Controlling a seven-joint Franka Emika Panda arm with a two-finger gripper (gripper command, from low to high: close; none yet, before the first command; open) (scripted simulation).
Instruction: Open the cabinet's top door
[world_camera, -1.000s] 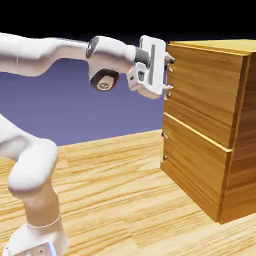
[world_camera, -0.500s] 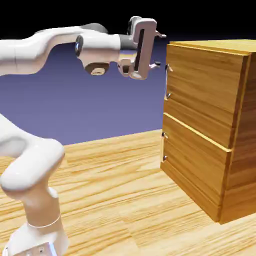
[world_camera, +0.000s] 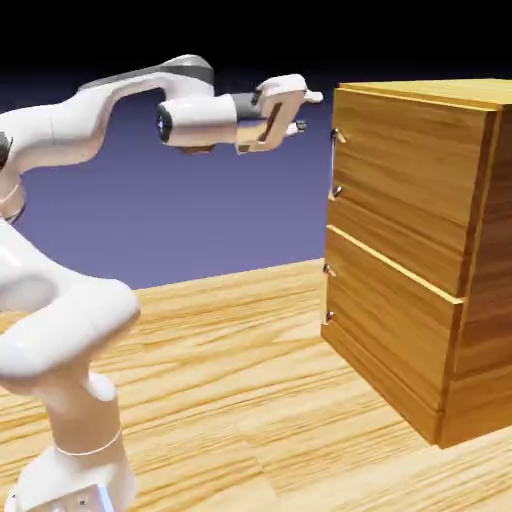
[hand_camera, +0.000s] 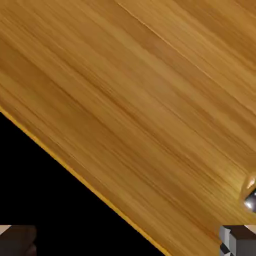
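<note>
A wood-grain worktop (world_camera: 230, 400) fills the lower frame. At the right, the cabinet (world_camera: 400, 250) has its top door (world_camera: 405, 170) shut, the upper handle (world_camera: 333, 165) at its left edge. The tool (world_camera: 312, 112), jaws wide and holding nothing, hangs upper middle, apart from that handle; the arm (world_camera: 60, 330) arches from lower left.

In the exterior view, your light wood-grain floor or tabletop (world_camera: 230, 400) carries the closed, two-panel cabinet (world_camera: 405, 210) toward the exterior view's right and the white robot's base (world_camera: 80, 480) at your lower left.
</note>
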